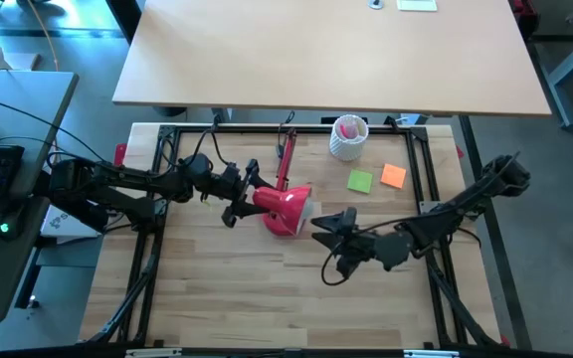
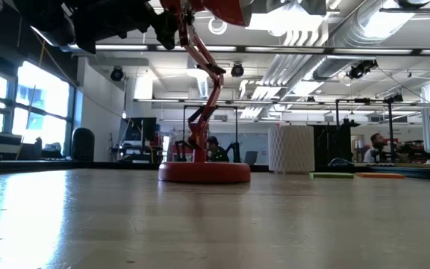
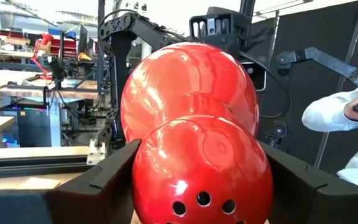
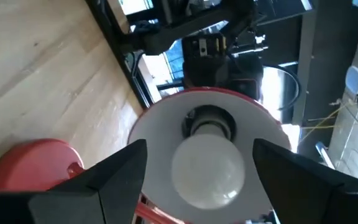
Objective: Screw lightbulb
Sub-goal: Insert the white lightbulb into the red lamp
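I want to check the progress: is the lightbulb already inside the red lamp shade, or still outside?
Inside. The lightbulb sits in the middle of the shade, its base in the socket. How far it is screwed in, cannot tell.
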Tool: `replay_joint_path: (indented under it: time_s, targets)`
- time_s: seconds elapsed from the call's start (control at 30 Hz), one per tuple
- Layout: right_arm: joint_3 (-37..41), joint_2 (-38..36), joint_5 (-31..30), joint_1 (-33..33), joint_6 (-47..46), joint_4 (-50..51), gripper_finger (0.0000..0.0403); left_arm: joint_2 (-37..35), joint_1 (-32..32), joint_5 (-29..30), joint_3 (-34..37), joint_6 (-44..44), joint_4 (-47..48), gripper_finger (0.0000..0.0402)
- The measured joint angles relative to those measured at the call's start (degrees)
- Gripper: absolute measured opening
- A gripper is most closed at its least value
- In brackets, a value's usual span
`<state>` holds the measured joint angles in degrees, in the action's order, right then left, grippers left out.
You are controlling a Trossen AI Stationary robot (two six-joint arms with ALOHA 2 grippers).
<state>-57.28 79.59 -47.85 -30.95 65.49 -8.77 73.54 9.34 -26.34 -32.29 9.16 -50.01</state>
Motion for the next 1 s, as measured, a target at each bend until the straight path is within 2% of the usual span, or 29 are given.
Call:
replay_joint_path:
  time_s: [0.33,0.7,1.0]
  targets:
    - [0.0,0.26,6.23,5.39,-2.88,-2.9,0.0291,0.0,0.02,0.1,0.0,0.25,-0.03,0.0251]
    - [0.01,3.26,5.93,7.76,-0.95,-6.88,0.0291,-0.02,0.02,0.1,0.0,0.22,-0.01,0.0251]
    - [0.0,3.28,2.41,7.78,-0.07,-9.07,0.0291,-0.04,0.02,0.05,0.0,0.18,0.01,0.0251]
